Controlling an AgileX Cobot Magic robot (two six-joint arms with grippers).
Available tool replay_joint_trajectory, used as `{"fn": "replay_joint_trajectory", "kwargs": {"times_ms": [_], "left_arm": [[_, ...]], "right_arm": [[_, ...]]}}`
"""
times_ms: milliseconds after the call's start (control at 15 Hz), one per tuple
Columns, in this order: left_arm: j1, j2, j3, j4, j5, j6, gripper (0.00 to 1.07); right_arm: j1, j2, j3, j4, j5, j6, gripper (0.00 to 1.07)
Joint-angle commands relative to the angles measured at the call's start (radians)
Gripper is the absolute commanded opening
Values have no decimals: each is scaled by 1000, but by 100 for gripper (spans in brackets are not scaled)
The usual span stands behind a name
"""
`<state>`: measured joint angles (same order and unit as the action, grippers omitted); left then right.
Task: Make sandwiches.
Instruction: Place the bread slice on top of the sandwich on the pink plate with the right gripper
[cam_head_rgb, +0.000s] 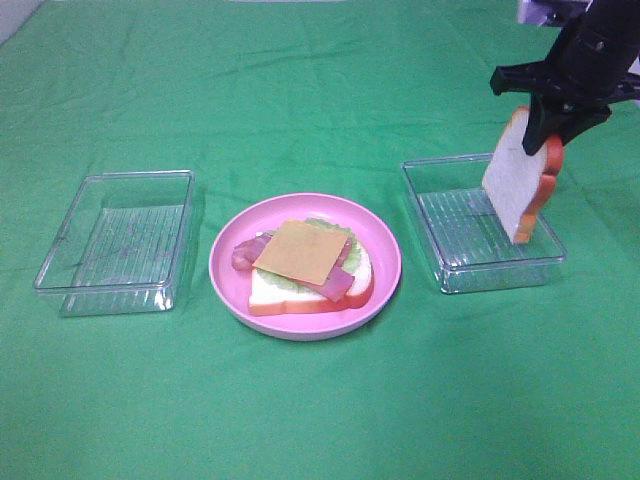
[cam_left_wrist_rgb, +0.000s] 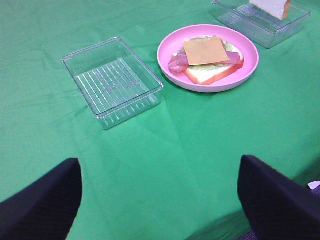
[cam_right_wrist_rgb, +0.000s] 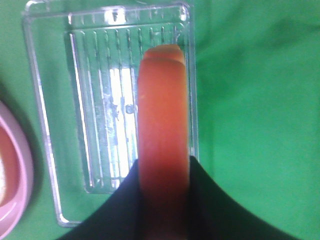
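Holding the top bread slice (cam_head_rgb: 517, 175) in the right gripper (cam_head_rgb: 545, 122), jaws squeezed tight on the crust edge. Hanging upright, long side pointing up and down, with the low corner dipping over the right clear tray (cam_head_rgb: 455, 270), maybe not touching the tray floor, hard to tell from up high. Seeing only the orange-red crust (cam_right_wrist_rgb: 163, 120) from the right wrist view, standing on edge between the black jaws, over the ribbed tray floor (cam_right_wrist_rgb: 107, 125).

Waiting on the pink plate (cam_head_rgb: 385, 290) in the middle of the green cloth (cam_head_rgb: 320, 420): the bottom bread slice (cam_head_rgb: 268, 292), the lettuce leaf (cam_head_rgb: 335, 228), the bacon strips (cam_head_rgb: 246, 252) and the yellow cheese slice (cam_head_rgb: 302, 250) on top, all stacked flat. Lying at about eight o'clock from the held slice, near but apart.

So needing to carry the slice toward eight o'clock, tip it from standing to lying flat, and line it up over the cheese. Being much nearer, the right arm fits this job.

Resting wide open and holding nothing, the left gripper (cam_left_wrist_rgb: 160, 200), hanging back over bare cloth, well away from the plate, with the left clear tray (cam_left_wrist_rgb: 112, 82) at about eleven o'clock from it.

Finding no words, labels or brand marks anywhere to read.
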<state>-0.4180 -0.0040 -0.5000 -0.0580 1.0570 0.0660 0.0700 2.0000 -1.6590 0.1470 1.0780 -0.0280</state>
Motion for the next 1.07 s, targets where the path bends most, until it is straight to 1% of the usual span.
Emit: {"fn": "replay_joint_trajectory", "kwargs": {"times_ms": [67,133,267,467,533,600,667,733,867,1000,1067], "left_arm": [[0,-25,2,2,-12,-3,80],[0,-25,2,2,-12,-3,80],[0,-25,2,2,-12,-3,80],[0,-25,2,2,-12,-3,80],[0,-25,2,2,-12,-3,80],[0,-25,2,2,-12,-3,80],[0,-25,2,2,-12,-3,80],[0,-25,2,2,-12,-3,80],[0,-25,2,2,-12,-3,80],[0,-25,2,2,-12,-3,80],[0,-25,2,2,-12,-3,80]], "right_arm": [[-3,-91,-4,67,40,-12,0],[-2,-100,-4,78,47,-13,0],[-1,-147,17,188,67,-40,0],[1,-202,130,434,35,-125,0],[14,-213,174,553,14,-187,0],[30,-214,215,638,-1,-246,0],[59,-214,255,720,-31,-293,0],[112,-211,324,854,-98,-364,0],[181,-201,412,1041,-200,-476,0],[229,-174,467,1177,-259,-578,0],[245,-154,488,1222,-266,-605,0]]}}
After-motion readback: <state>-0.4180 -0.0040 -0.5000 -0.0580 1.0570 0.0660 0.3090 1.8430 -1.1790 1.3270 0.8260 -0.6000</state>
